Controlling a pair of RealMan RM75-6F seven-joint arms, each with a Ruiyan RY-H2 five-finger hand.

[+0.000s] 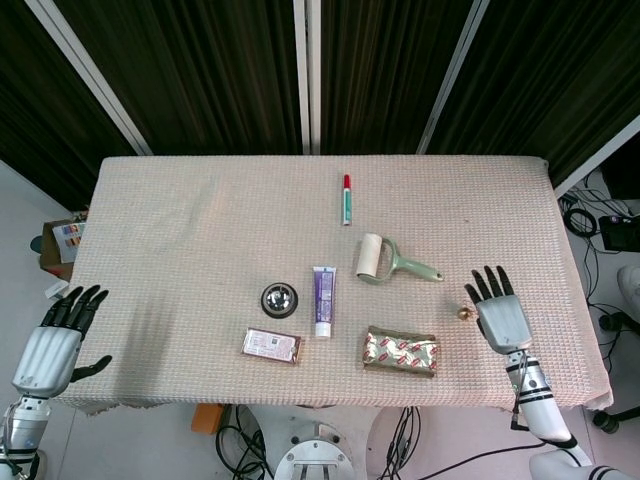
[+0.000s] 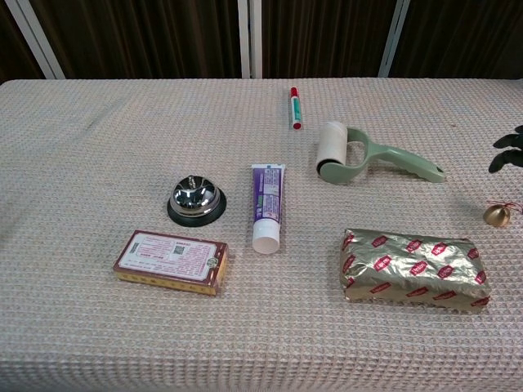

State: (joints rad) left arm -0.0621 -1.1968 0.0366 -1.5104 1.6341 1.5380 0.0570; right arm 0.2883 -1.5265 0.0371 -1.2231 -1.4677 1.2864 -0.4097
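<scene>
My right hand (image 1: 500,314) hovers open, fingers spread, over the table's right front part. A small gold bell (image 1: 463,313) with a red string lies on the cloth just left of it, untouched. In the chest view only dark fingertips (image 2: 508,153) show at the right edge, above the gold bell (image 2: 496,215). My left hand (image 1: 55,338) hangs open off the table's left front corner, holding nothing.
On the beige cloth table (image 1: 200,220) lie a red-capped marker (image 1: 346,198), a green lint roller (image 1: 385,260), a purple toothpaste tube (image 1: 323,300), a silver call bell (image 1: 279,298), a brown box (image 1: 272,346) and a gold foil packet (image 1: 401,351).
</scene>
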